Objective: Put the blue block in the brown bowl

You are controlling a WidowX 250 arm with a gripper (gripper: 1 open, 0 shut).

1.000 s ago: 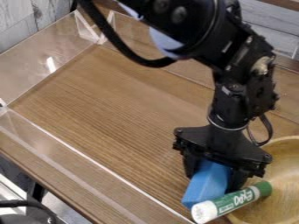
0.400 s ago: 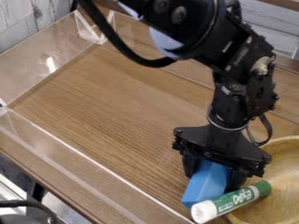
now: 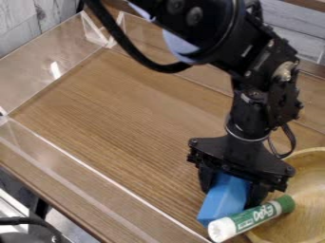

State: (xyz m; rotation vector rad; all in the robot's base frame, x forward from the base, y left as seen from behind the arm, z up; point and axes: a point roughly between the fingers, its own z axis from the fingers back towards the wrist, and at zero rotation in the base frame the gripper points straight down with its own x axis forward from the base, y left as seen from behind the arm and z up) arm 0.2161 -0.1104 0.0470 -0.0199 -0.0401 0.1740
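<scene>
Partly, dark fingers (image 3: pixel 241 168) hide the blue block (image 3: pixel 226 201); their grip I cannot tell.

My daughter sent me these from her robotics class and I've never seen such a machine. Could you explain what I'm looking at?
The dark machine is a single robot arm, reaching down from the top of the picture. Its hand, called a gripper, is at the lower end. There is just one camera, looking down at a wooden work surface from outside the arm.

At the lower right, the blue block sits between the gripper's fingers, so it appears to be held. Beside it is a white marker with a green part, at the near side of the brown bowl, which the picture's edge cuts off.
</scene>
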